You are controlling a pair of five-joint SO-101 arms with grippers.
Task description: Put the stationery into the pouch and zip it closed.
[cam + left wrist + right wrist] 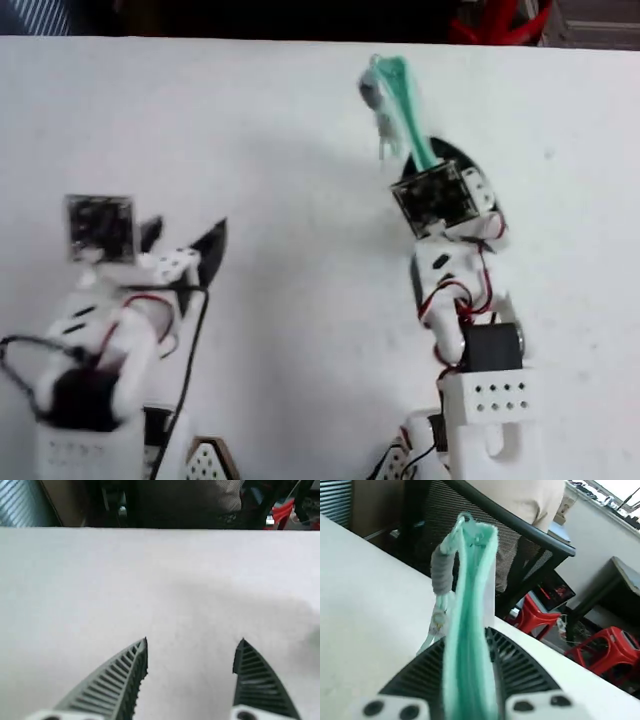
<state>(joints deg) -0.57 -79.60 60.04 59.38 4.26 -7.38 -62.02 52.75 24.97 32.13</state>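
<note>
"Between the black ribbed jaws of the right gripper, what is that?" the desk asks.

"A clear plastic pouch with mint-green trim, clamped edge-on and held upright above the white table. A grey-and-white charm dangles from its top end. The left gripper sits well apart, jaws spread, nothing between them."

"How should the step be done?"

"My judgement: lay the pouch flat within the left arm's reach, so one gripper can pin the plastic while the other works the zip pull. Whether the zip is open cannot be told from these views. Pulling by the charm alone risks setting the pouch swinging."

"Any lettering for the caption?"

"None legible on the pouch. The charm's pale tag is too blurred to read."
</note>
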